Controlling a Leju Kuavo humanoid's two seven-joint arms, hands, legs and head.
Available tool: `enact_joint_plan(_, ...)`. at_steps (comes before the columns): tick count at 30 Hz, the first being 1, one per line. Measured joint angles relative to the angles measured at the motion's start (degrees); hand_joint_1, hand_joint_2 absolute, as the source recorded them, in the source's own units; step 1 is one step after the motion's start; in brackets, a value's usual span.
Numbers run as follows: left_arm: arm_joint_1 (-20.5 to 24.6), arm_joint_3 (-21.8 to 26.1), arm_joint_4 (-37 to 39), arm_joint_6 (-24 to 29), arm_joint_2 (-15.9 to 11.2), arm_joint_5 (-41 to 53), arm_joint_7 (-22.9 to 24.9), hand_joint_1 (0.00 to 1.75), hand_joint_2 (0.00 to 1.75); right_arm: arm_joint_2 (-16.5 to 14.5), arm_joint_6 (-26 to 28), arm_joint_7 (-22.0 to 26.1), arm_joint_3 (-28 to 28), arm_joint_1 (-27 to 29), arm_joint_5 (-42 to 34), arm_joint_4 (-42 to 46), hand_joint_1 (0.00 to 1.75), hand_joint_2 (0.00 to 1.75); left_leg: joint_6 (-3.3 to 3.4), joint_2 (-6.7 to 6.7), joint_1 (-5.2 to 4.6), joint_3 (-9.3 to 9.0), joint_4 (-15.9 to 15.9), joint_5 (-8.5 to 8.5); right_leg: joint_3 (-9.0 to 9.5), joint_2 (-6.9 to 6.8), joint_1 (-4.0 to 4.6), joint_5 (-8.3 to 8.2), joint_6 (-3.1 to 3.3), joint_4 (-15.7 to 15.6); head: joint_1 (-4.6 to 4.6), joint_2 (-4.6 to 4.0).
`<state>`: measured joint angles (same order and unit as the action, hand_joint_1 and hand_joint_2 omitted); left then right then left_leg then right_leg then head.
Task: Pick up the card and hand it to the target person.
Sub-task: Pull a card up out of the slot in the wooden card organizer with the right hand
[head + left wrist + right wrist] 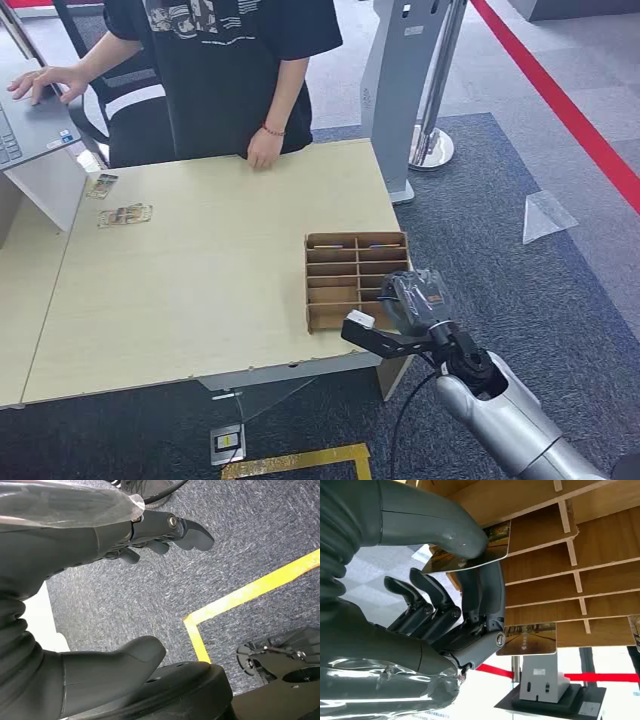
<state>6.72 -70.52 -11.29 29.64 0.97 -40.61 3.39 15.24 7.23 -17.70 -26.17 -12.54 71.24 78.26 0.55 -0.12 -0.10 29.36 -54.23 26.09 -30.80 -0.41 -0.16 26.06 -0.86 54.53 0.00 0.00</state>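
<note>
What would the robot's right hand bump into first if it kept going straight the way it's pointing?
Probably the wooden slotted organizer: the right hand points into its slots, already pinching a card at one slot's mouth. Depth is hard to judge.

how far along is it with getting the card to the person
Early. Done: the right hand has reached the wooden card rack at the table's near right corner. In hand: its thumb and a finger pinch a card at a slot's mouth, the card seemingly still partly inside the rack. Left: drawing it clear, then carrying it across to the person standing at the far edge. The left hand hangs over the carpet, holding nothing.
</note>
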Motion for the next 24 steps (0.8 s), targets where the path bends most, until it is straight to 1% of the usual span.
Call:
enact_joint_plan(4,0.0,-0.1,-0.1,-0.1,-0.1,0.1,-0.3,0.00,1.75,0.5,-1.1,1.4,-0.3,-0.7,0.1,0.9,1.75,1.75,-0.04,0.06,0.01,0.00,0.0,0.00,-0.02,0.07,0.00,-0.02,0.00,0.0,0.00,0.00)
enact_joint_plan(8,0.0,-0.3,-0.1,-0.2,-0.2,0.2,-0.9,0.00,1.75,2.3,-2.7,5.3,-0.6,-1.8,-1.5,3.1,1.75,1.75,-0.02,0.06,-0.02,0.03,0.0,0.00,-0.05,0.07,-0.02,-0.01,-0.01,0.0,0.00,0.00)
enact_joint_plan(10,0.0,-0.4,-0.1,-0.4,-0.2,0.2,-1.1,0.00,1.75,3.9,-4.1,7.1,-1.2,-2.5,-1.8,4.7,1.75,1.75,-0.01,0.04,-0.03,0.06,-0.1,0.01,-0.08,0.05,-0.03,0.00,-0.01,0.1,0.00,0.00)
enact_joint_plan(13,0.0,-0.7,-0.1,-0.7,-0.3,0.4,-1.2,0.00,1.75,7.2,-8.1,9.8,-3.0,-4.1,-3.4,7.6,1.75,1.75,-0.01,0.04,-0.04,0.09,-0.1,0.03,-0.12,0.05,-0.04,0.02,-0.02,0.1,0.00,0.00)
enact_joint_plan(15,0.0,-0.6,-0.1,-0.6,-0.3,0.2,-1.4,0.00,1.75,8.5,-9.7,9.0,-3.0,-4.7,-6.1,9.0,1.75,1.75,0.00,0.02,-0.05,0.11,-0.1,0.04,-0.13,0.03,-0.05,0.03,-0.02,0.1,0.00,0.00)
enact_joint_plan(17,0.0,-0.3,-0.1,-0.5,-0.2,-0.1,-1.5,0.00,1.75,9.1,-10.2,7.0,-2.4,-4.9,-8.0,9.7,1.75,1.75,0.02,-0.02,-0.06,0.12,-0.1,0.03,-0.13,-0.02,-0.06,0.04,-0.03,0.1,0.00,0.00)
enact_joint_plan(20,-0.1,-0.1,-0.1,-0.6,0.2,-0.3,-1.5,0.00,1.75,10.4,-10.3,4.5,-2.0,-4.0,-9.5,11.9,1.75,1.75,0.01,-0.04,-0.04,0.09,-0.1,0.01,-0.08,-0.03,-0.05,0.02,-0.03,0.1,0.00,0.00)
enact_joint_plan(24,0.0,-0.4,-0.1,-0.7,0.3,0.0,-1.4,0.00,1.75,10.8,-9.9,3.3,-2.4,-3.2,-9.6,14.1,1.75,1.75,0.02,-0.08,-0.05,0.07,-0.1,0.01,-0.06,-0.08,-0.05,0.05,-0.02,0.1,0.00,0.00)
